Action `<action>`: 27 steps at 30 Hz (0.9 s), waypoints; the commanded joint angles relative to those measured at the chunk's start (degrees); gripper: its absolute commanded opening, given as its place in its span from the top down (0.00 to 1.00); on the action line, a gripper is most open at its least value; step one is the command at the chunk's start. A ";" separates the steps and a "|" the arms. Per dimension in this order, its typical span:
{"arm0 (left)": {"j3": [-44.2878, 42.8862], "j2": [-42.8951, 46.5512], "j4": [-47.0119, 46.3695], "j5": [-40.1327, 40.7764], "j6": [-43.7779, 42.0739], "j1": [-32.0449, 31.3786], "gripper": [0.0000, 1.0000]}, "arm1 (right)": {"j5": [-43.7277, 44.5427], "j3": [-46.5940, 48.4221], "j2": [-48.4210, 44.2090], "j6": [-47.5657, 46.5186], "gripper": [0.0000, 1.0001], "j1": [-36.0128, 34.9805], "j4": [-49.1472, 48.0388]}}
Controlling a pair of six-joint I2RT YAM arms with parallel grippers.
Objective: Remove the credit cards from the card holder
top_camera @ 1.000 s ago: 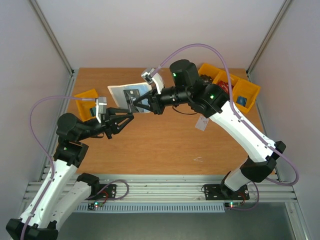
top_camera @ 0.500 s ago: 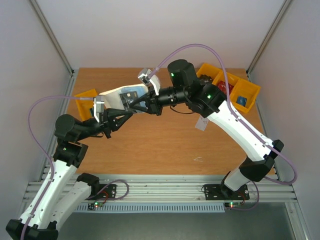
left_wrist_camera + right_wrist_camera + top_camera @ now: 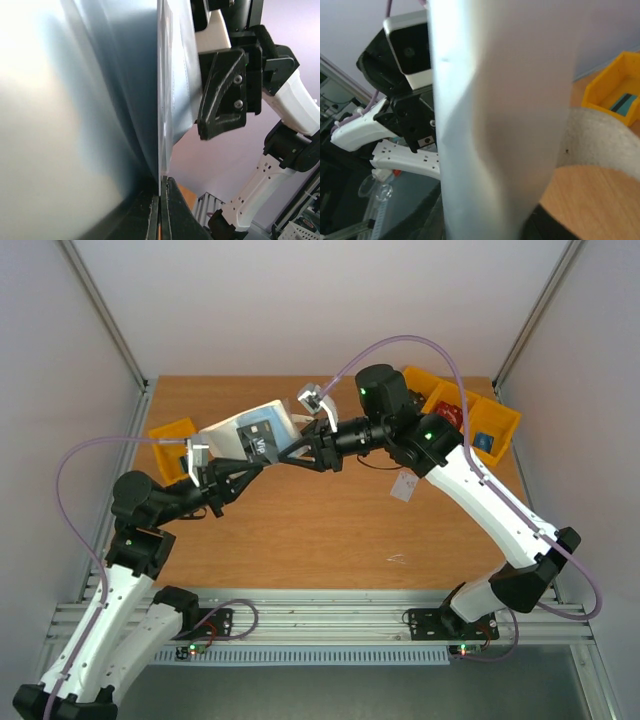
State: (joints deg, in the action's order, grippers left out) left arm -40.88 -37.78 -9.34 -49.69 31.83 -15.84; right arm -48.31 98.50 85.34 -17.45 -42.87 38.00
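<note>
Card holder (image 3: 245,435) is off the counter (image 3: 330,530), held up open between the two arms, pale blue-grey inner face to the overhead camera. On that face sits a dark rectangle with pale print, judged to be one credit card (image 3: 262,443) seated in its pocket; no second card can be made out. Handling, judged: holder is light and soft, and its panel bows where it is held, so it will flex and twist rather than resist a pull. The card should be thin, stiff and slick and slide out along the pocket, but only if the holder is anchored. Best hold: pinch the card's exposed short edge and draw in line with the pocket mouth, with the other grip kept on a holder edge away from the pockets. Left claw (image 3: 255,472) is clenched flat on the holder's lower edge; its wrist view shows both jaws pressed together on the thin sheet, which rises straight up from the tips. Right claw (image 3: 295,448) is just beyond the left claw's tips at the holder's right side, one of its fingers (image 3: 222,95) alongside the flap. Its own camera is filled by the holder, so I cannot tell whether it grips or has let go. Yellow bin (image 3: 172,435) lies behind the left claw.
</note>
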 commanded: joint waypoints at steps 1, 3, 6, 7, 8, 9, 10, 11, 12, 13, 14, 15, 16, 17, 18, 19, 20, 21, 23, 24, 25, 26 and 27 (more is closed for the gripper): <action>1.01 0.87 0.51 0.63 -2.82 0.30 1.00 | -4.20 0.21 -0.24 3.64 0.80 0.39 -4.41; 1.02 1.01 1.61 1.01 -2.98 0.35 1.00 | -3.73 0.51 0.32 4.17 0.96 0.53 -4.32; 1.13 1.62 5.08 2.17 -3.64 0.62 1.00 | -2.78 -0.33 -0.18 7.02 0.99 3.06 -5.35; 1.49 2.04 6.40 2.56 -4.32 0.74 1.00 | -2.80 -0.98 -0.47 8.35 0.99 4.30 -6.32; 1.83 2.49 7.69 3.06 -4.85 0.96 1.00 | -2.90 -1.73 -0.89 9.50 0.99 5.70 -6.91; 2.31 2.79 8.76 3.75 -5.57 1.17 1.00 | -2.92 -2.32 -1.24 10.15 0.99 6.82 -7.11; 2.89 3.21 9.92 4.45 -6.05 1.51 1.00 | -2.93 -2.75 -1.56 10.45 0.99 7.76 -7.01; 3.51 3.42 11.25 5.20 -6.34 1.90 1.00 | -2.97 -3.12 -1.78 10.67 0.99 8.70 -6.79; 4.27 3.67 12.17 6.10 -6.74 2.27 1.00 | -2.95 -3.44 -1.91 10.94 0.99 9.70 -6.60; 4.84 3.87 13.02 7.14 -6.88 2.75 1.00 | -2.70 -3.86 -2.00 11.24 0.99 10.46 -6.40; 5.26 4.19 13.75 8.37 -6.82 3.27 1.00 | -2.22 -4.48 -2.07 11.82 0.99 11.39 -6.29; 5.75 4.32 14.26 9.28 -6.66 3.75 1.00 | -1.33 -5.36 -2.18 12.71 0.99 12.38 -6.54; 6.14 4.63 14.62 10.13 -6.58 4.12 1.00 | -0.63 -6.79 -2.19 14.40 0.99 13.69 -7.42; 6.56 4.76 15.16 10.77 -6.80 4.42 1.00 | -0.80 -8.61 -2.20 16.65 0.99 14.96 -9.14; 6.92 4.88 15.78 10.98 -7.19 4.63 1.00 | -1.73 -10.70 -2.20 20.65 0.99 16.21 -12.26; 7.12 4.83 16.44 11.11 -7.95 4.74 1.00 | -2.89 -13.40 -2.15 23.28 0.99 16.90 -15.41; 7.21 4.83 17.10 11.06 -8.50 4.89 1.00 | -3.20 -14.47 -2.10 24.40 0.99 17.09 -17.52; 7.32 4.95 17.43 10.86 -8.93 4.85 1.00 | -3.64 -14.94 -2.03 24.57 0.99 17.05 -18.85; 7.48 4.87 16.96 9.57 -9.77 4.85 1.00 | -5.13 -15.50 -1.93 24.55 0.99 17.15 -20.76; 7.42 4.82 16.29 8.69 -9.92 4.87 1.00 | -6.33 -15.54 -1.94 24.23 0.99 17.10 -21.66; 7.33 4.61 15.62 7.77 -9.88 4.86 1.00 | -7.33 -15.32 -1.93 23.78 0.99 17.11 -21.98; 7.26 4.48 15.12 7.20 -9.78 4.85 1.00 | -7.85 -14.76 -1.93 22.54 0.99 17.11 -21.09; 7.12 4.40 14.83 7.05 -9.58 4.85 1.00 | -7.52 -13.89 -1.87 21.63 0.99 17.14 -19.09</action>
State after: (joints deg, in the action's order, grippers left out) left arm -34.24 -34.85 2.92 -42.81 23.46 -12.43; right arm -58.26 81.32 85.86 3.81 -30.33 24.77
